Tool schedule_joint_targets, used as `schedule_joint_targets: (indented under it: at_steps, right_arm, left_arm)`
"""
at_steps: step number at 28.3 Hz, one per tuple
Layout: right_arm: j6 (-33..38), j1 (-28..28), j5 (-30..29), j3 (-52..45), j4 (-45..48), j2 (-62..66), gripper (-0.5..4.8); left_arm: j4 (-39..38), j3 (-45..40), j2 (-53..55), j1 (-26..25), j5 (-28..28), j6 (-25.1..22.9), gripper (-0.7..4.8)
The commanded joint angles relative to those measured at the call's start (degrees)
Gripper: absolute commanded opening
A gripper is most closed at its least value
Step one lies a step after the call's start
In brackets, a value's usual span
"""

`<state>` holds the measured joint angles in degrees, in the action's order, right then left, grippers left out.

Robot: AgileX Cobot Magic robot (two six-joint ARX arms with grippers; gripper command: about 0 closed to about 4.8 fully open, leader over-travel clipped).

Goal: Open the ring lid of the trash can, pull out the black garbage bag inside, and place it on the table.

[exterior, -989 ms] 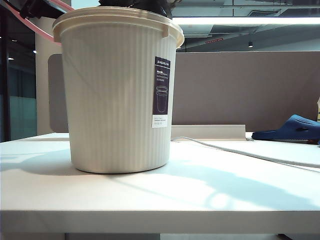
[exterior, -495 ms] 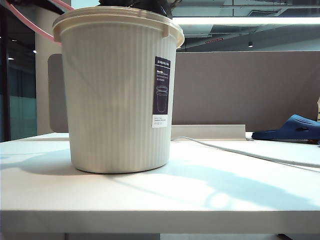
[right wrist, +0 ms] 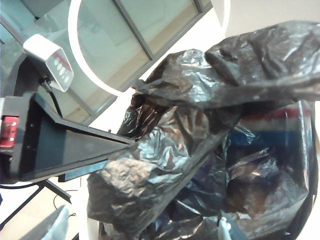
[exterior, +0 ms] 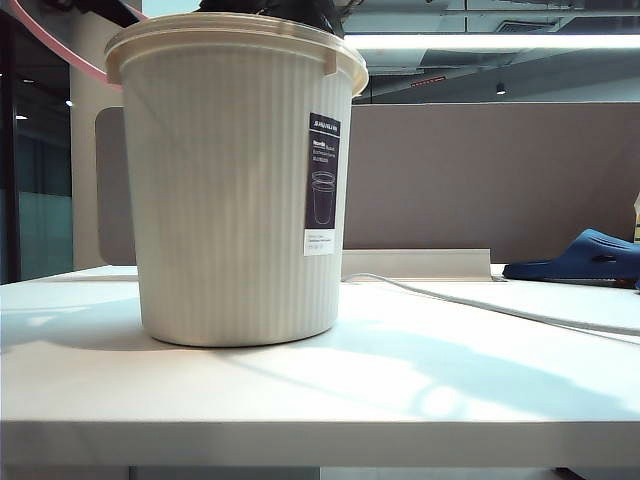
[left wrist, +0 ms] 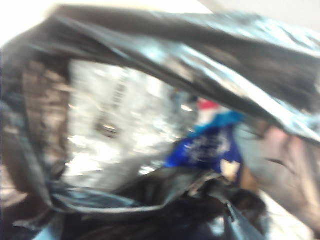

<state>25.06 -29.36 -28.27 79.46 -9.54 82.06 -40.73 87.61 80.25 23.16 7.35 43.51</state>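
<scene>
The trash can (exterior: 240, 190) stands on the left half of the table (exterior: 400, 390), and the black garbage bag (exterior: 300, 12) is inside it, only its dark crinkled top showing above the cream rim. The ring lid (exterior: 55, 45) is already off the rim: a pink arc of it hangs in the air at the far upper left, beside the can. The left gripper's fingertips just show at the bottom edge of its own wrist view, which is a blurred close-up of the black garbage bag (left wrist: 165, 40), gaping and showing silvery and blue rubbish inside; its jaws stand wide apart, with nothing seen held between them. The right gripper's fingertips also just show in its wrist view, which looks over the bag's (right wrist: 190, 150) crumpled folds; its jaws are parted, not clamped on plastic. The chief risk I see is the bag's open mouth: if a gripper closes on one loose flap rather than on gathered plastic, the lift may tilt the bag and spill its contents into the can or onto the table. The thin film could also tear or slip out of the jaws under load. A bulging bag may drag on the can's walls, and the light can could rise or tip with it. The blurred left view suggests poor aim for that pinch.
</scene>
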Motion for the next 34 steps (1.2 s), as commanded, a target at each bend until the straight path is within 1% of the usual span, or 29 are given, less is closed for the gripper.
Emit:
schedule_joint_targets:
  at_steps: [1, 4, 6, 7, 8, 9, 10, 13, 14, 15, 17, 18, 23, 27, 28, 31, 33, 34]
  right_arm:
    - [0.15, -0.07, -0.13, 0.31, 0.59, -0.2, 3.78]
    - [0.15, -0.07, -0.15, 0.31, 0.26, -0.2, 3.78]
    - [-0.02, -0.07, -0.13, 0.31, -0.13, -0.2, 3.78]
    - [-0.02, -0.07, -0.15, 0.31, -0.26, -0.2, 3.77]
    - [-0.02, -0.07, -0.13, 0.31, -0.33, -0.2, 3.78]
    - [-0.02, -0.07, -0.13, 0.31, -0.37, -0.2, 3.77]
    - [-0.02, -0.07, -0.13, 0.31, -0.39, -0.2, 3.77]
    - [-0.17, -0.07, -0.13, 0.31, -0.5, -0.2, 3.77]
    - [-0.24, -0.07, -0.11, 0.31, -0.5, -0.2, 3.77]
    - [-0.24, -0.07, -0.11, 0.31, -0.5, -0.2, 3.77]
    - [-0.24, -0.07, 0.0, 0.31, -0.52, -0.2, 3.77]
    - [-0.24, -0.07, 0.11, 0.31, -0.52, -0.2, 3.77]
    - [-0.24, -0.07, 0.11, 0.31, -0.5, -0.2, 3.77]
    - [-0.2, -0.04, 1.16, 0.31, -0.72, -0.2, 3.77]
    - [-0.22, -0.02, 2.1, 0.31, -1.03, -0.22, 3.77]
    - [-0.2, 0.02, 3.15, 0.31, -1.09, -0.22, 3.77]
    - [0.61, 0.09, 3.45, 0.33, -0.87, -0.24, 3.78]
    - [2.1, 0.09, 3.96, 0.33, -0.72, -0.24, 3.79]
  left_arm:
    - [-0.28, 0.22, 0.72, 0.07, -1.25, -0.2, 4.08]
    - [0.7, 0.22, 2.21, 0.07, -1.05, -0.2, 4.07]
    - [1.9, 0.22, 2.32, 0.07, -0.68, -0.2, 3.97]
    - [3.04, 0.22, 2.29, 0.07, -0.63, -0.2, 3.81]
    - [4.26, 0.22, 2.29, 0.07, 0.37, -0.26, 2.51]
    - [4.92, 0.22, 2.32, 0.07, 0.44, -0.31, 1.43]
    - [5.35, 0.22, 2.32, 0.07, 0.42, -0.9, 1.27]
    - [6.6, 0.22, 2.32, 0.07, 0.37, -1.51, 1.1]
    - [6.8, 0.22, 2.32, 0.07, 0.37, -1.51, 0.36]
    - [6.82, 0.22, 2.32, 0.07, 0.37, -1.51, 0.09]
    - [7.06, 0.22, 2.34, 0.07, 0.37, -1.53, 0.06]
    - [7.23, 0.22, 2.34, 0.07, 0.37, -1.51, -0.05]
    - [8.5, 0.22, 2.32, 0.07, 0.79, -1.51, -0.05]
    - [10.25, 0.24, 2.29, 0.07, 2.73, -1.51, -0.05]
    - [11.02, 0.24, 2.27, 0.07, 4.2, -1.53, -0.05]
    - [11.76, 0.26, 2.27, 0.04, 6.01, -1.57, -0.05]
    - [11.98, 0.26, 2.27, 0.04, 6.91, -2.84, -0.05]
    - [12.17, 0.31, 2.27, 0.04, 7.04, -3.21, -0.05]
